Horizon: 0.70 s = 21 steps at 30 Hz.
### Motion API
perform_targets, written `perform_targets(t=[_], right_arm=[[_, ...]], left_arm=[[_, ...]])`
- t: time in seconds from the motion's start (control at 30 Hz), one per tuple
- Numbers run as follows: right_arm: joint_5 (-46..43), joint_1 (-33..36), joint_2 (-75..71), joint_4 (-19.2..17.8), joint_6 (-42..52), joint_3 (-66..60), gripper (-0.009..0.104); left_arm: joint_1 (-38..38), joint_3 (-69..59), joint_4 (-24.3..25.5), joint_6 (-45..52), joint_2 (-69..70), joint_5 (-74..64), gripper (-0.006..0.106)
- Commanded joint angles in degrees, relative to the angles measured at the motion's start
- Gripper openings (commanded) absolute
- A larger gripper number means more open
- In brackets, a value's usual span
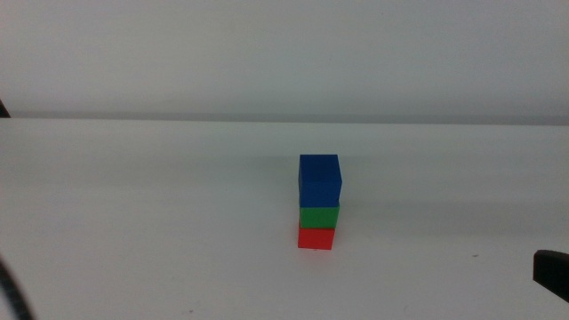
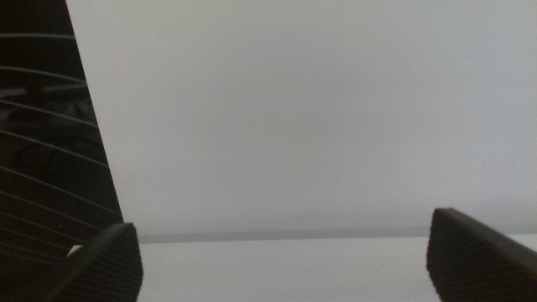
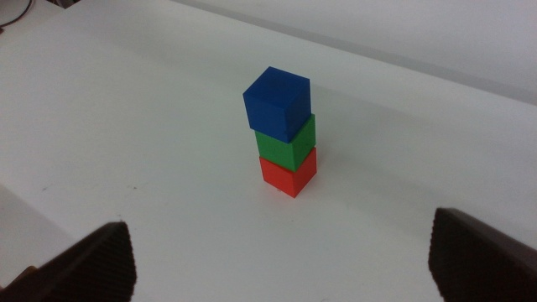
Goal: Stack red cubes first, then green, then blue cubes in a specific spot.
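Observation:
Three cubes stand in one upright stack near the middle of the white table. The red cube (image 1: 316,238) (image 3: 288,174) is at the bottom, the green cube (image 1: 319,216) (image 3: 288,146) sits on it, and the blue cube (image 1: 320,180) (image 3: 278,102) is on top. My right gripper (image 3: 281,260) is open and empty, drawn back from the stack; only a dark tip of it (image 1: 551,274) shows at the right edge of the middle view. My left gripper (image 2: 281,260) is open, empty, and faces bare table and wall, away from the cubes.
The table's far edge (image 1: 284,118) meets a pale wall. A dark frame with cables (image 2: 42,151) stands beside the table in the left wrist view. A dark cable (image 1: 13,289) crosses the bottom left corner of the middle view.

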<state>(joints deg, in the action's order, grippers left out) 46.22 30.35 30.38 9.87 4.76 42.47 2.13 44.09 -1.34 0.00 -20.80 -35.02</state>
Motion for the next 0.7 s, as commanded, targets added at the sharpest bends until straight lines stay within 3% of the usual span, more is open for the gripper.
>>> perform_targets(t=[0.0,0.17,0.3,0.37,0.67], right_arm=[[-0.49,-0.41,-0.32,-0.48,0.12,-0.45,0.093],[-5.03,-0.41,-1.10,-2.60,0.12,-3.69,0.093],[-19.74,-2.74,-5.85,-11.55,0.12,-14.15,0.093],[-25.01,-5.10,-8.53,-14.11,0.12,-19.37,0.093],[-26.19,-18.09,-23.91,-11.86,0.12,-35.66,0.093]], left_arm=[[0.12,-3.54,-0.63,0.00,0.25,5.35,0.091],[0.12,-13.63,-0.83,0.00,0.31,17.61,0.091],[0.12,-23.09,-0.83,0.00,4.28,23.54,0.091],[0.12,-27.64,-0.83,0.00,7.71,23.65,0.091],[0.12,-39.93,-0.83,0.00,21.77,23.65,0.091]])
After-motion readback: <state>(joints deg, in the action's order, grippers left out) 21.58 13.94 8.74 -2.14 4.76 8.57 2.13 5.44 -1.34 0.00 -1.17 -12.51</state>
